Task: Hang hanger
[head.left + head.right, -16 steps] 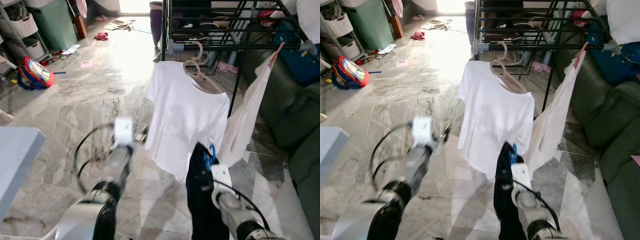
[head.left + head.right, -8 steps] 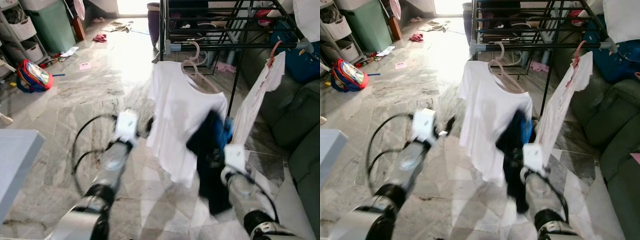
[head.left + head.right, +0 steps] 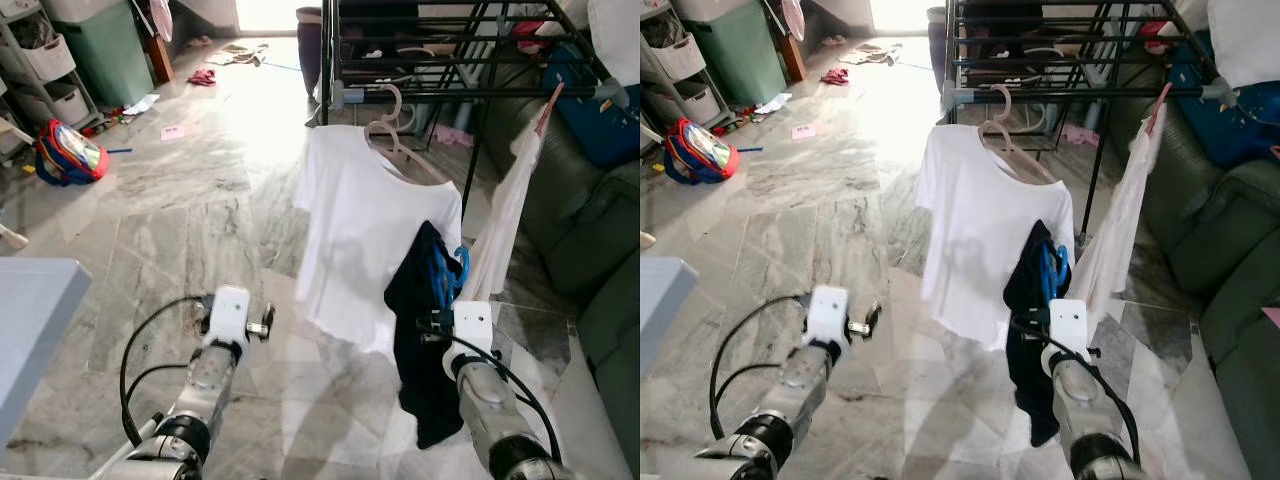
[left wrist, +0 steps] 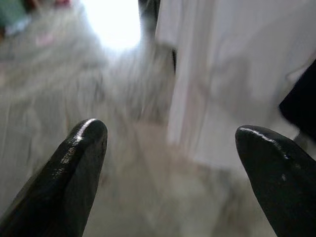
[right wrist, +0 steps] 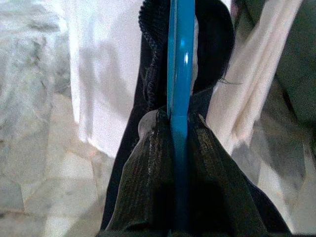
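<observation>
Laundry hangs from a black drying rack (image 3: 470, 60) at the far end of the marble floor (image 3: 200, 180): a white T-shirt (image 3: 370, 250) on a pale pink hanger (image 3: 400, 140) near the rack's front rail, and just beside it a cream garment (image 3: 505, 225) on a pink hanger at the rail's right end. The right tool (image 3: 440, 325) is raised in front of the T-shirt's lower right edge, its fingers (image 5: 148, 168) pressed together on a blue hanger (image 5: 180, 69) that carries a dark garment (image 3: 420, 340); the hanger is below the rail, apart from it. The left tool (image 4: 170, 163) hovers low over the floor, to the left of the T-shirt, its two fingers well apart with nothing between them. At the floor's far left edge stand a green bin (image 3: 105, 50) and shelves with white baskets (image 3: 45, 55) whose contents I cannot tell; a red backpack (image 3: 65, 150) lies near them. A dark green sofa (image 3: 600, 250) is on the right.
</observation>
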`<state>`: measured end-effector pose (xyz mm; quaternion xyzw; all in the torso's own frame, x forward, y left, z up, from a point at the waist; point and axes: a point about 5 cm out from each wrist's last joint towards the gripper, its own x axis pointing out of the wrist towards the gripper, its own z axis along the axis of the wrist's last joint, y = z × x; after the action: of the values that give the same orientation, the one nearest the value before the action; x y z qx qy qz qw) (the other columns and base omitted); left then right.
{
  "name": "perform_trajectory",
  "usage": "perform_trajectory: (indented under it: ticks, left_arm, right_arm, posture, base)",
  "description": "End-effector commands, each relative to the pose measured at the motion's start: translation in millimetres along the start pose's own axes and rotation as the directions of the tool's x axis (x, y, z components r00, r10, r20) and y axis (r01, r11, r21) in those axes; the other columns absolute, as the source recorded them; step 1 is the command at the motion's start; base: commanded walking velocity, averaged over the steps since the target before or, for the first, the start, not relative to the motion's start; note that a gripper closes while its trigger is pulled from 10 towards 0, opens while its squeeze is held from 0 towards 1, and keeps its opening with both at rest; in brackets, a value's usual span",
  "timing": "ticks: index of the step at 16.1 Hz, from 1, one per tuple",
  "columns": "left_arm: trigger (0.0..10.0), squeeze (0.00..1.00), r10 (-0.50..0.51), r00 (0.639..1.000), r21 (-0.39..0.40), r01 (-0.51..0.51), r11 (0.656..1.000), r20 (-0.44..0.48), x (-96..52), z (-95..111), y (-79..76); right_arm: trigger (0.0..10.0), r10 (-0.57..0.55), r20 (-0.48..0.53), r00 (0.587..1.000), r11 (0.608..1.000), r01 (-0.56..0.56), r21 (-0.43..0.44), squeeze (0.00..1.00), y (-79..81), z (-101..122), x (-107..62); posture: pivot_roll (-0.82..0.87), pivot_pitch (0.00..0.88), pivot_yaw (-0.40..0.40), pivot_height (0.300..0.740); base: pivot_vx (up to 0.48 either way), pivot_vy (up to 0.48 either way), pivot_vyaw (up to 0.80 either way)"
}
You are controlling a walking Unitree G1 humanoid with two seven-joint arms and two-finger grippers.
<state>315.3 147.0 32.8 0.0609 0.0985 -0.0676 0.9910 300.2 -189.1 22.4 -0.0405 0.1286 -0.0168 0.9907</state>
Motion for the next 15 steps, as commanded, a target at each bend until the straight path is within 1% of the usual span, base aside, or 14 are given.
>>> perform_trajectory:
  ticks: [1,2,3,4,5,6,7,8,10,11,12,13,14,15]
  left_arm:
    - [10.0,0.00,-0.012,0.996,0.002,0.011,1.000,0.083,-0.4,10.1,0.7]
    - [10.0,0.00,-0.028,0.985,0.007,0.027,1.000,0.169,-3.0,22.2,1.9]
    - [10.0,0.00,-0.033,0.982,0.009,0.032,0.999,0.183,-3.7,24.2,1.9]
    - [10.0,0.00,-0.065,0.974,0.041,0.057,0.998,0.215,-6.0,28.4,1.8]
    - [10.0,0.00,-0.151,0.954,0.117,0.124,0.985,0.261,-9.6,37.5,3.2]
    - [10.0,0.00,-0.178,0.946,0.138,0.145,0.980,0.272,-10.4,41.0,4.1]
    - [10.0,0.00,-0.212,0.929,0.170,0.167,0.971,0.303,-9.3,51.4,6.3]
    - [10.0,0.00,-0.227,0.923,0.181,0.178,0.967,0.310,-7.9,56.4,7.7]
    - [10.0,0.00,-0.241,0.930,0.177,0.197,0.964,0.279,-6.5,52.4,2.1]
    - [10.0,0.00,-0.246,0.930,0.172,0.204,0.964,0.274,-7.1,49.2,-3.3]
    - [10.0,0.00,-0.254,0.932,0.157,0.218,0.963,0.260,-11.2,42.2,-12.3]
    - [10.0,0.00,-0.260,0.930,0.163,0.224,0.961,0.260,-14.6,38.4,-15.6]
    - [10.0,0.00,-0.254,0.934,0.151,0.221,0.964,0.251,-18.4,33.6,-16.3]
    - [10.0,0.00,-0.248,0.939,0.125,0.224,0.967,0.236,-23.1,27.2,-16.0]
  right_arm:
    - [10.0,0.025,0.153,0.988,1.000,-0.023,-0.020,0.00,-0.4,28.6,3.2]
    - [10.0,0.040,0.211,0.977,0.999,-0.035,-0.028,0.00,-3.9,40.0,-1.8]
    - [10.0,0.043,0.217,0.975,0.999,-0.038,-0.030,0.00,-4.4,41.6,-2.7]
    - [10.0,0.050,0.231,0.972,0.998,-0.043,-0.034,0.00,-6.2,45.7,-4.7]
    - [10.0,0.067,0.252,0.965,0.996,-0.052,-0.068,0.00,-11.8,55.4,-8.5]
    - [10.0,0.073,0.256,0.964,0.996,-0.055,-0.075,0.00,-13.8,58.8,-9.8]
    - [10.0,0.090,0.264,0.960,0.993,-0.068,-0.092,0.00,-17.6,65.5,-12.6]
    - [10.0,0.106,0.256,0.961,0.992,-0.084,-0.098,0.00,-17.7,68.3,-16.4]
    - [10.0,0.132,0.218,0.967,0.980,-0.094,-0.174,0.00,-9.5,59.1,-21.9]
    - [10.0,0.151,0.205,0.967,0.975,-0.111,-0.193,0.00,-4.6,53.2,-22.9]
    - [10.0,0.207,0.204,0.957,0.968,-0.171,-0.183,0.00,6.5,48.5,-27.9]
    - [10.0,0.219,0.217,0.951,0.963,-0.175,-0.205,0.00,10.6,48.9,-29.5]
    - [10.0,0.225,0.210,0.951,0.967,-0.192,-0.165,0.00,14.9,49.5,-30.3]
    - [10.0,0.218,0.240,0.946,0.968,-0.180,-0.173,0.00,18.8,54.5,-31.8]
  posture:
    - [0.03,0.093,0.011,0.740]
    - [0.03,0.096,0.010,0.740]
    - [0.03,0.096,0.010,0.740]
    - [0.03,0.106,0.005,0.740]
    - [0.03,0.103,0.007,0.740]
    - [0.03,0.101,0.008,0.740]
    - [0.03,0.092,0.010,0.740]
    - [0.02,0.080,0.018,0.740]
    - [0.01,0.067,0.027,0.740]
    - [0.01,0.054,0.032,0.740]
    - [0.01,0.046,0.034,0.740]
    - [0.01,0.035,0.032,0.740]
    - [0.02,0.028,0.030,0.740]
    - [0.03,0.026,0.023,0.740]
  base:
    - [0.000,0.000,0.00]
    - [0.000,0.000,0.00]
    - [0.000,0.000,0.00]
    - [0.000,0.000,0.00]
    - [0.000,0.000,0.00]
    - [0.000,0.000,0.00]
    - [0.000,0.000,0.00]
    - [0.000,0.000,0.00]
    - [0.000,0.000,0.00]
    - [0.000,0.000,0.00]
    - [0.000,0.000,0.00]
    - [0.000,0.000,0.00]
    - [0.000,0.000,0.00]
    - [0.000,0.000,0.00]
